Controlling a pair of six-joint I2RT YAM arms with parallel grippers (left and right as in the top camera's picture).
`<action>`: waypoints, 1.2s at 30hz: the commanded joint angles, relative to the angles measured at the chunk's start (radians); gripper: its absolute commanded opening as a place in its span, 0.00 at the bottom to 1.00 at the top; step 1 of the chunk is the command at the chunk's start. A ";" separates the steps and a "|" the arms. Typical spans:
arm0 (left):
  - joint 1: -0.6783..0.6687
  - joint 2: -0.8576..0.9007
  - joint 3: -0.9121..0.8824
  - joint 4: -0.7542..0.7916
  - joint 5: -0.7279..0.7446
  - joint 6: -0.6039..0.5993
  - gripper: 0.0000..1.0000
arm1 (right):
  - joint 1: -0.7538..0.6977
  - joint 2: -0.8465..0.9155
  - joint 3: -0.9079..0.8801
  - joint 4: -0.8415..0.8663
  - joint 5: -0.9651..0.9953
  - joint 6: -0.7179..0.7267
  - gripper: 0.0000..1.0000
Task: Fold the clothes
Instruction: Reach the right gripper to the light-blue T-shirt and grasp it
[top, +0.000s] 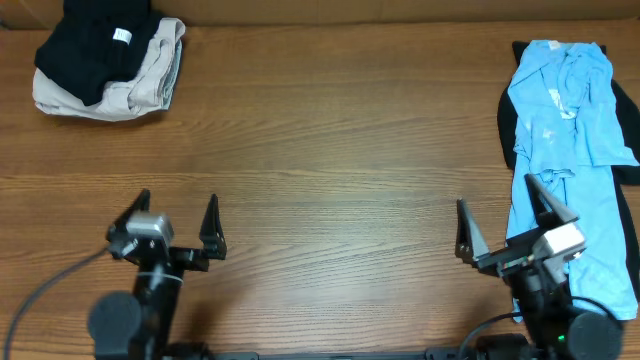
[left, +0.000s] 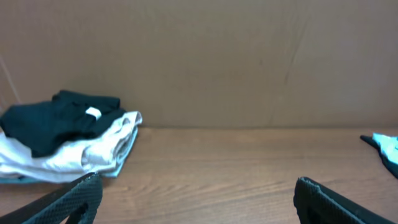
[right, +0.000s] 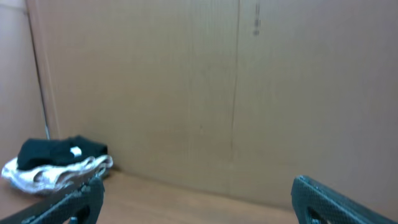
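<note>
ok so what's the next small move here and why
Probably reach the right gripper to the light-blue T-shirt and drag it toward the middle of the table: it lies crumpled at the right edge, nearest that open, empty gripper.

A stack of folded garments (top: 108, 62) sits at the far left corner of the worktop (top: 330, 140). A loose shirt (top: 565, 120) lies along the right edge, over a second garment (top: 506, 140). The left pincer (top: 178, 198) and the right pincer (top: 496, 195) stand at the near edge, well apart.
</note>
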 joint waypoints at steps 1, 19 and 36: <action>0.005 0.167 0.206 -0.076 0.008 0.059 1.00 | 0.005 0.153 0.212 -0.087 -0.003 -0.005 1.00; 0.005 0.898 0.927 -0.618 0.037 0.118 1.00 | 0.005 1.069 1.217 -0.866 -0.069 0.025 1.00; 0.005 1.120 0.927 -0.566 0.068 0.118 1.00 | -0.286 1.533 1.199 -0.990 0.199 0.618 0.98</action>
